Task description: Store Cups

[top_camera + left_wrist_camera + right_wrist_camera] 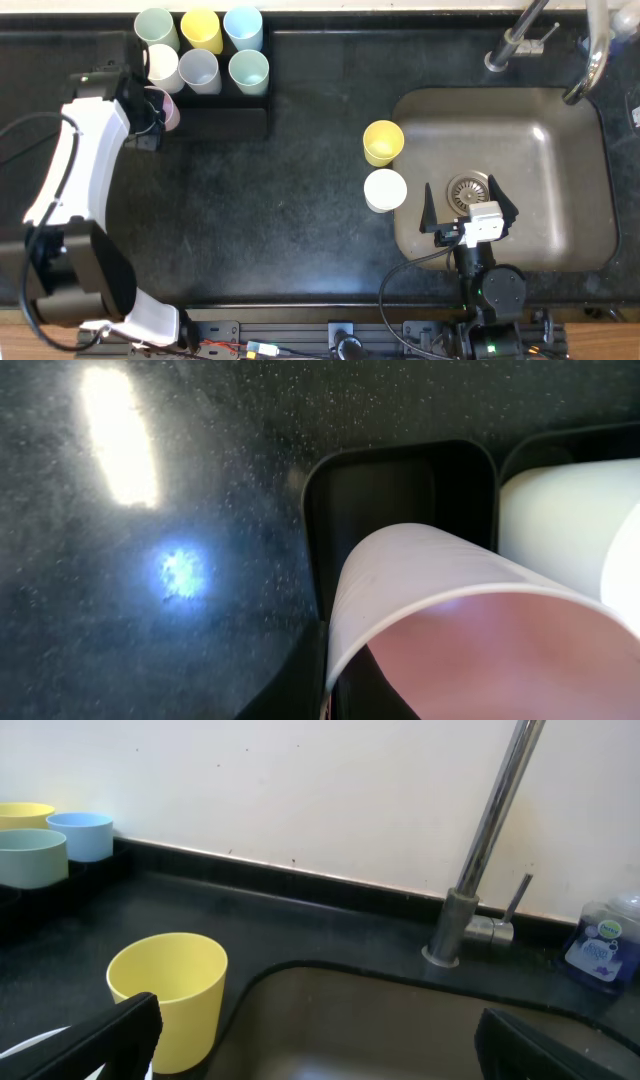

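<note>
over empty rack slot (pixel 400 490), left fingers (pixel 148 132) pinch pink cup (pixel 450 620); right fingers (pixel 100 1035) spread.

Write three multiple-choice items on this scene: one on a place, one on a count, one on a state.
1. Where is the right gripper?
A. over the sink
B. over the rack
C. over the soap bottle

2. How many cups stand on the counter beside the sink?
A. one
B. two
C. four

3. How do the left gripper and the pale pink cup stand?
A. gripper open, cup upright on the counter
B. gripper shut on the cup, cup tilted above a rack slot
C. gripper open, cup lying in the sink

Answers:
1 A: the top view puts it, open, above the basin, and its wrist view looks along the basin.
2 B: a yellow cup and a white cup stand by the sink's left rim.
3 B: the left wrist view shows the cup tilted over an empty slot.
</note>
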`<state>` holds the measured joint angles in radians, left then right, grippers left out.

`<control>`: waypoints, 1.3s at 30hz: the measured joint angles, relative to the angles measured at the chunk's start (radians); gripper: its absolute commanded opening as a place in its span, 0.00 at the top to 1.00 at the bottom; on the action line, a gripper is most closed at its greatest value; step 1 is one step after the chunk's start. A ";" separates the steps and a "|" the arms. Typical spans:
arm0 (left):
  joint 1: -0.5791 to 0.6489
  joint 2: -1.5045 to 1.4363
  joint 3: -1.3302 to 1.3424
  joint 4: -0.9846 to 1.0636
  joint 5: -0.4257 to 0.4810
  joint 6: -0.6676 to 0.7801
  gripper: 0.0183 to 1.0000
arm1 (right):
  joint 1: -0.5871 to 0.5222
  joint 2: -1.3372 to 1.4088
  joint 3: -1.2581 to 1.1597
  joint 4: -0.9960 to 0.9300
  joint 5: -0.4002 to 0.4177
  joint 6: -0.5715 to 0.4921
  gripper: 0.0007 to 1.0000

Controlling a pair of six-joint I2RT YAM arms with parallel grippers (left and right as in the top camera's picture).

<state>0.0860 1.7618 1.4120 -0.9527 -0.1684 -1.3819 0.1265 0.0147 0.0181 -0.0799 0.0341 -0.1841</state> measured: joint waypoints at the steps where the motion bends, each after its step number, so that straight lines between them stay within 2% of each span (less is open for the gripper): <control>1: 0.000 0.008 0.000 0.007 0.000 0.000 0.98 | 0.000 0.000 0.000 0.000 0.000 0.000 0.00; 29: 0.002 0.078 0.000 0.063 -0.050 -0.026 0.98 | 0.000 0.000 0.000 0.000 -0.001 0.000 0.00; 39: 0.002 0.086 0.000 0.086 -0.068 -0.033 0.75 | 0.000 0.000 0.000 0.000 0.000 0.000 0.00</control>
<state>0.0875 1.8481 1.4120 -0.8665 -0.2363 -1.4147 0.1261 0.0147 0.0181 -0.0799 0.0338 -0.1841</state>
